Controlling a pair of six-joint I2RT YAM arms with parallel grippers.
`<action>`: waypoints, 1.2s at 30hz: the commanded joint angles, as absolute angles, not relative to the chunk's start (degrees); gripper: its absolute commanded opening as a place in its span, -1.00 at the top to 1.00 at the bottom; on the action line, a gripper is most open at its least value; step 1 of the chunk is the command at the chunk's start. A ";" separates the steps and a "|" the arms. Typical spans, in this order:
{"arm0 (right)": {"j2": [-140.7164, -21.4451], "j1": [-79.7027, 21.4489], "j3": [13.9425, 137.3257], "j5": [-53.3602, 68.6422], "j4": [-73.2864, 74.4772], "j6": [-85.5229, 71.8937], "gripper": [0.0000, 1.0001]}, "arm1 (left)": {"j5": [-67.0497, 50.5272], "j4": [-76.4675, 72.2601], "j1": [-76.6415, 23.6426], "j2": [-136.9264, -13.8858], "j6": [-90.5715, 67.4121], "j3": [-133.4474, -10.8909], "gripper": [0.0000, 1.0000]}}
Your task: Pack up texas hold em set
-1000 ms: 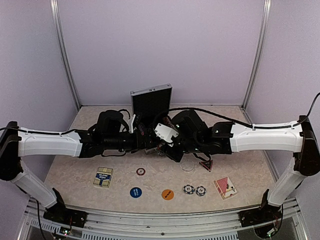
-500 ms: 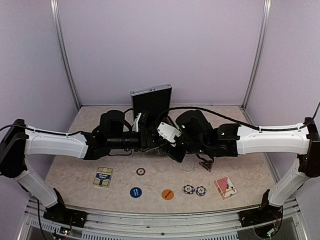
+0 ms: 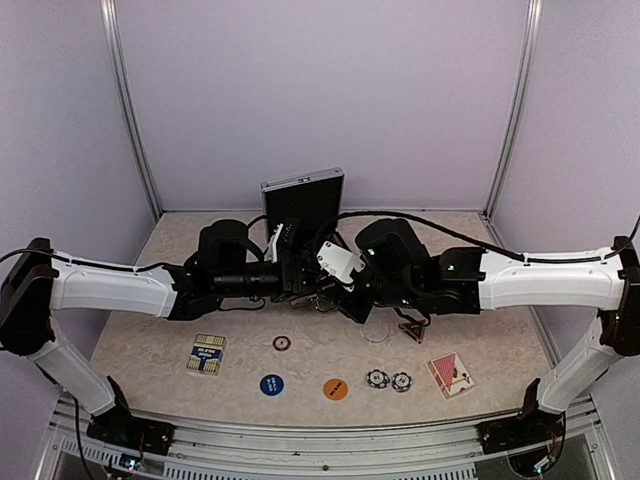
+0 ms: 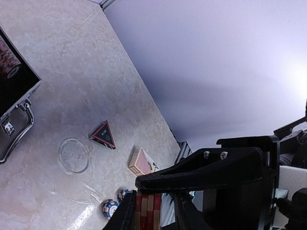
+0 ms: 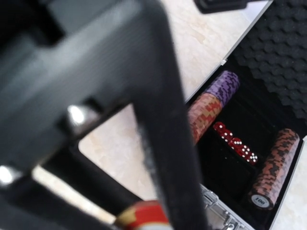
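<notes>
"Texas hold em set (image 3: 303, 200): where does it sit?"

"Its silver case (image 5: 217, 200) stands open at the far middle of the counter (image 3: 150, 340), lid upright, with both arms meeting just over the base. Rows of chips (image 5: 205, 112) and red dice (image 5: 235, 141) lie inside."

"What's loose?"

"Along the near side, left to right: a card deck (image 3: 207, 353), a red chip (image 3: 282, 343), a blue disc (image 3: 271, 384), an orange disc (image 3: 336, 388), two blue-white chips (image 3: 389, 380) and a red-backed deck (image 3: 451, 374). A clear disc (image 3: 373, 332) and a dark triangle (image 3: 411, 330) lie near-right of the case."

"And the end effectors?"

"The right end effector (image 3: 322, 285) pinches a short chip stack (image 4: 147, 211), red and cream, by its rims. The left end effector (image 4: 152, 213) has a finger on either side of that stack. Whether they press it, I cannot tell."
</notes>
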State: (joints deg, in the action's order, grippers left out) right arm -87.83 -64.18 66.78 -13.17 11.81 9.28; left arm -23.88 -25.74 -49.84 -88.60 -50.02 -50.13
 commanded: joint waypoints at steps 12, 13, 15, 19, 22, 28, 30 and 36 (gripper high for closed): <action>-86.17 -64.47 67.15 -15.12 11.51 8.96 -0.58 | -21.21 -17.23 -50.62 -92.08 -40.82 -59.10 1.00; -85.69 -64.24 67.12 -13.91 11.87 8.82 -0.80 | -20.18 -15.37 -50.62 -92.25 -38.86 -60.23 1.00; -84.43 -63.27 67.10 -9.69 13.26 8.39 -0.99 | -18.94 -12.69 -50.62 -92.53 -35.46 -61.75 1.00; -81.72 -60.68 67.48 3.08 18.35 7.51 -0.99 | -17.86 -11.54 -50.54 -91.33 -30.96 -60.99 1.00; -78.73 -58.73 67.17 11.38 20.59 6.45 -0.99 | -17.42 -12.04 -50.62 -89.17 -28.05 -58.82 1.00; -71.48 -52.77 65.47 26.26 20.54 2.75 -1.00 | -16.12 -14.17 -50.85 -83.68 -22.68 -53.54 1.00; -70.80 -50.35 65.22 31.64 20.47 2.05 -0.94 | -16.48 -15.45 -51.04 -81.45 -21.22 -51.67 1.00; -72.86 -48.10 65.70 41.03 21.35 4.93 -0.72 | -20.32 -18.45 -51.97 -75.45 -16.80 -48.61 1.00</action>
